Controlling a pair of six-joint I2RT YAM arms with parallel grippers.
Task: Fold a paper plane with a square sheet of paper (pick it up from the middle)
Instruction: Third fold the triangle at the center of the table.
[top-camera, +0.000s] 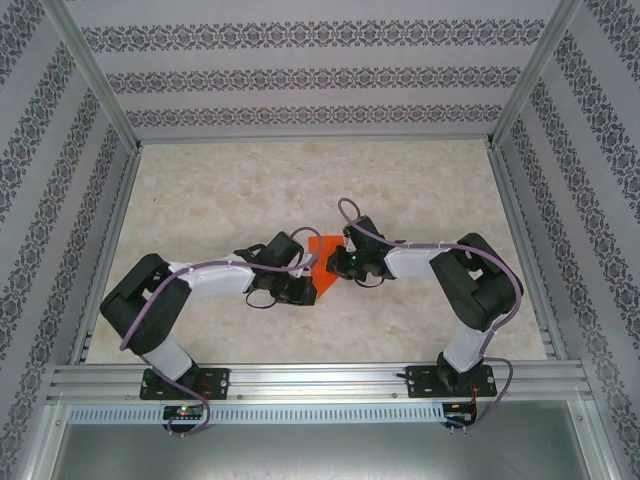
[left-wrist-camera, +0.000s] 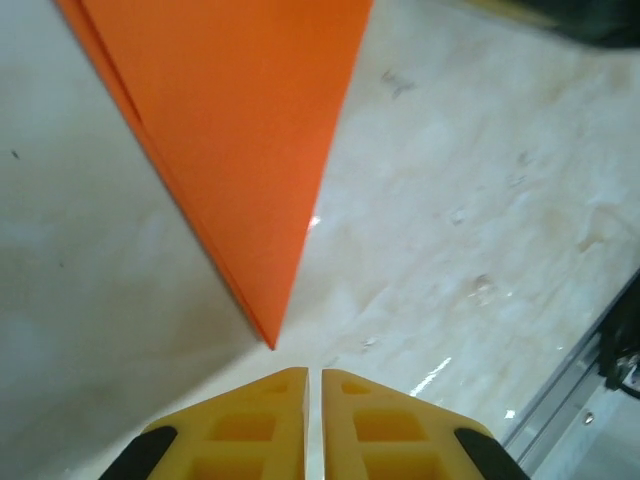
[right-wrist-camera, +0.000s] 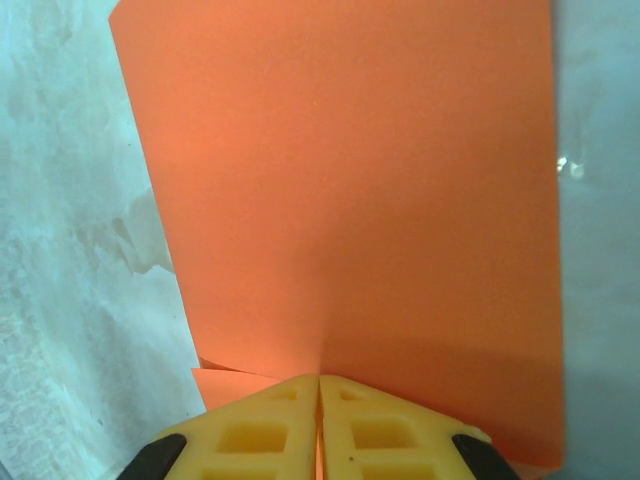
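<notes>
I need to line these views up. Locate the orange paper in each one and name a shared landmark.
Top external: orange paper near the picture's centre.
Left wrist: orange paper upper left, its tip pointing down toward the left gripper.
Right wrist: orange paper across most of the frame, reaching the right gripper.
Shared landmark: the pale marbled tabletop around the paper.

The folded paper (top-camera: 322, 250) lies mid-table (top-camera: 250, 190): left gripper (left-wrist-camera: 313, 378) just before its tip, right gripper (right-wrist-camera: 319, 385) at its edge.
</notes>
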